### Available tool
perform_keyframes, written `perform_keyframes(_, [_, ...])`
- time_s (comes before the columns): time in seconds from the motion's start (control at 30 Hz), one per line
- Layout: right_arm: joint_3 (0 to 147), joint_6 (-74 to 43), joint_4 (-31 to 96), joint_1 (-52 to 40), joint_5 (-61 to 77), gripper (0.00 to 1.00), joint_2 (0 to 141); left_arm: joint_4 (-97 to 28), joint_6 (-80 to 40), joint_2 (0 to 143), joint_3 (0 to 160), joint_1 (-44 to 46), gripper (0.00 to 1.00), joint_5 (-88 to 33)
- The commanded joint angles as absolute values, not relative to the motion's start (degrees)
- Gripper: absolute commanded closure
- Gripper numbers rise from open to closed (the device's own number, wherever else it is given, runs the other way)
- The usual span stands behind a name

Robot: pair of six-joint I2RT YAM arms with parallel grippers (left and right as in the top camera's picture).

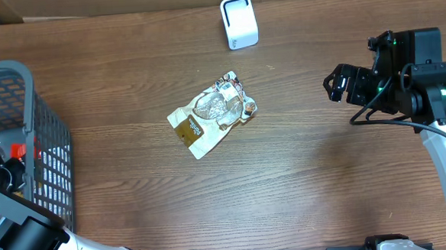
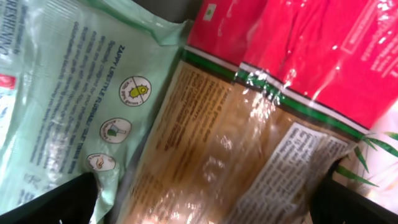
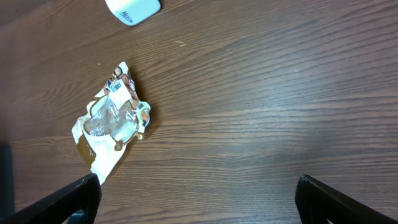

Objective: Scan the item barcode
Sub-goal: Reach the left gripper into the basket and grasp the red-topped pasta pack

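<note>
1. overhead, a crumpled snack packet point(image 1: 213, 114) lies flat near the middle of the wooden table point(image 1: 326, 196), well apart from both arms.
2. the white barcode scanner point(image 1: 239, 21) stands at the table's far edge, beyond the packet.
3. the right gripper point(image 3: 198, 180) hangs over bare wood toward the right edge, fingers spread wide, holding nothing.
4. the left gripper point(image 2: 208, 183) is down in the grey basket point(image 1: 23, 112) at the left edge, fingers spread over a pale green pouch point(image 2: 74, 93) and a red-and-brown packet point(image 2: 261, 124), gripping neither.
</note>
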State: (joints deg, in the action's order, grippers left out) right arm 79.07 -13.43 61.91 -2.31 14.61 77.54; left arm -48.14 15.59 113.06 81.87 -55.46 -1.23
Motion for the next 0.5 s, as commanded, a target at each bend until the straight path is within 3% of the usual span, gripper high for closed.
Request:
perform_keyframes(0.0, [80.7, -13.2, 61.6, -2.6, 14.7, 0.00, 77.4, -46.9, 18.5, 114.1, 76.7, -54.3, 0.00, -3.2])
perform_keyframes(0.07, [80.7, -13.2, 61.6, -2.6, 14.7, 0.00, 77.4, -46.2, 18.5, 114.1, 75.6, -54.3, 0.01, -3.7])
perform_keyframes(0.13, [80.7, -13.3, 61.6, -2.6, 14.7, 0.00, 77.4, -46.0, 18.4, 114.1, 75.2, -54.3, 0.09, -3.7])
perform_keyframes(0.3, [80.7, -13.2, 61.6, -2.6, 14.7, 0.00, 77.4, -46.2, 18.0, 114.1, 75.2, -54.3, 0.46, -4.5])
perform_keyframes(0.4, [80.7, -13.2, 61.6, -2.6, 14.7, 0.00, 77.4, -46.5, 18.0, 114.1, 75.2, -54.3, 0.42, -4.5])
perform_keyframes(0.43, [80.7, -13.3, 61.6, -2.6, 14.7, 0.00, 77.4, -46.6, 17.8, 114.1, 75.2, -54.3, 0.48, -4.5])
perform_keyframes(0.47, [80.7, -13.2, 61.6, -2.6, 14.7, 0.00, 77.4, -46.7, 17.8, 114.1, 75.2, -54.3, 0.62, -4.5])
